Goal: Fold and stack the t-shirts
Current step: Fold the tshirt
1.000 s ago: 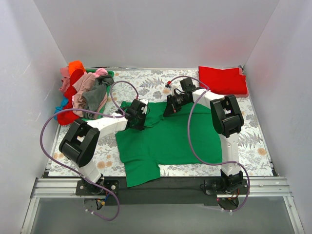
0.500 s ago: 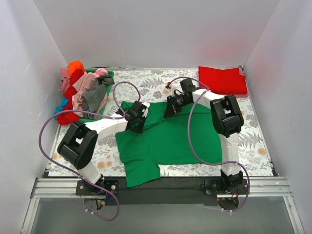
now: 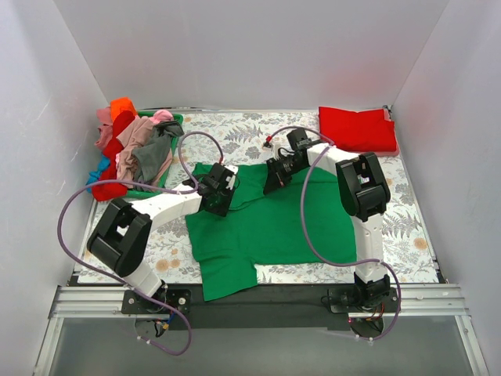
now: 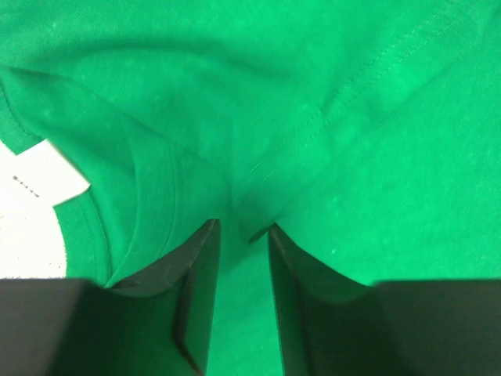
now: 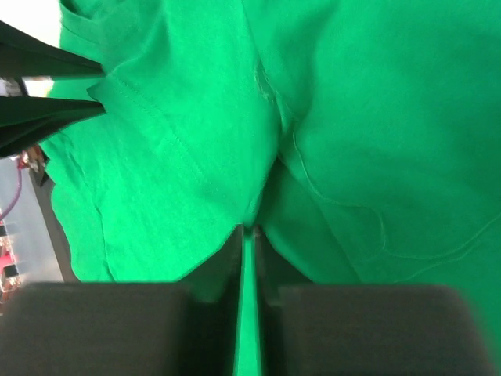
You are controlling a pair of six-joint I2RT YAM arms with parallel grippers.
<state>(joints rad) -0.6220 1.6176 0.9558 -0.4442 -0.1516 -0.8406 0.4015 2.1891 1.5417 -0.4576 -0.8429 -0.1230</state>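
Observation:
A bright green t-shirt [image 3: 266,223] lies spread on the floral cloth, its lower left part hanging toward the near edge. My left gripper [image 3: 217,197] rests on its upper left near the collar; in the left wrist view the jaws [image 4: 243,229] stand apart with green fabric [image 4: 329,94] lying loose between them. My right gripper [image 3: 272,177] is on the shirt's upper middle; in the right wrist view its fingers [image 5: 250,229] pinch a thin ridge of the green cloth [image 5: 180,141]. A red t-shirt [image 3: 356,129] lies folded at the back right.
A green basket [image 3: 177,118] at the back left holds a heap of t-shirts [image 3: 129,153] in orange, red, pink, grey and blue. The grey-white floral cloth [image 3: 235,133] covers the table. A white neck label [image 4: 43,176] shows at the collar. Purple cables loop over both arms.
The left jaws have parted and let go of the green fabric. Both grippers have shifted slightly down and toward the near side on the shirt; the right one still pinches the cloth.

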